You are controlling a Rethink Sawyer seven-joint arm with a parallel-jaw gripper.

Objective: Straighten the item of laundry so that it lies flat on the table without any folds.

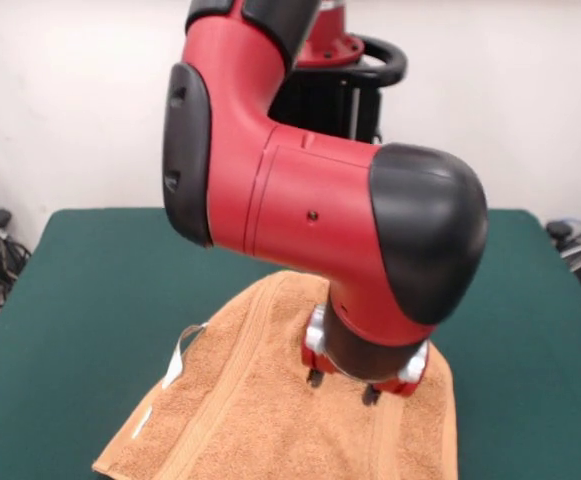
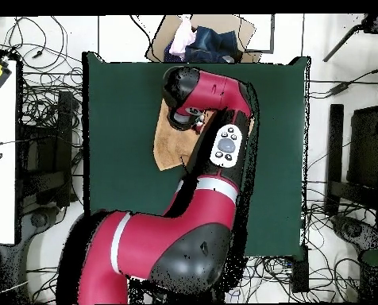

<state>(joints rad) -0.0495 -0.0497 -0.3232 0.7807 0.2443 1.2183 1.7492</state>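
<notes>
The item of laundry point(image 1: 240, 420), an orange-tan terry towel, lies spread on the green table point(image 1: 90, 280) near its front edge. The picture's bottom cuts off its lower part. A woven band runs lengthwise down its left half, and a small white tag point(image 1: 176, 364) sticks out from its left edge. My gripper point(image 1: 343, 387) hangs at a tilt over the towel's middle, open. Its two dark fingertips point(image 1: 315, 378) are at or just above the cloth, with nothing between them. In the overhead view the arm hides most of the towel point(image 2: 168, 147), and only a small part of the gripper shows there.
My bulky red and black arm point(image 1: 310, 200) covers the towel's far part in the front view. A cardboard box point(image 2: 200, 36) with cloth in it stands past the table's edge in the overhead view. Cables lie on the floor around the table point(image 2: 121, 191).
</notes>
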